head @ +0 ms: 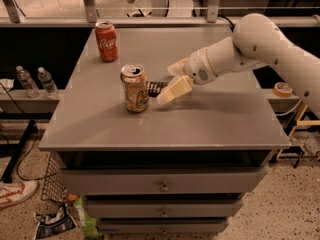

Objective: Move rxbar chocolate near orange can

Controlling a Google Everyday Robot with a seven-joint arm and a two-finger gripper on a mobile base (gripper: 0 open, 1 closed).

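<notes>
While low over the desk [225, 119], claw [170, 86]: near mid-desk, tip angled down toward the surface; fingers wide apart, not clamped on the bar.
rxbar chocolate [155, 87]: flat on the desk at the claw's tip, on its viewed-left side; only a dark end visible, remainder hidden behind the claw.
orange can [134, 89]: upright, just beyond the bar from the claw; bar end just beside the can, contact not discernible.
red cola can [106, 40]: upright, well apart from the claw, toward the far viewed-left corner; not part of the step.
step in hand (judged): releasing the bar beside the orange can.
release: let go only with the bar resting flat; avoid pushing it into the can.
withdrawal: lift up and away from the can side; avoid dragging the bar or clipping the can.
risk (judged): light can, likely easy to tip if nudged.
</notes>
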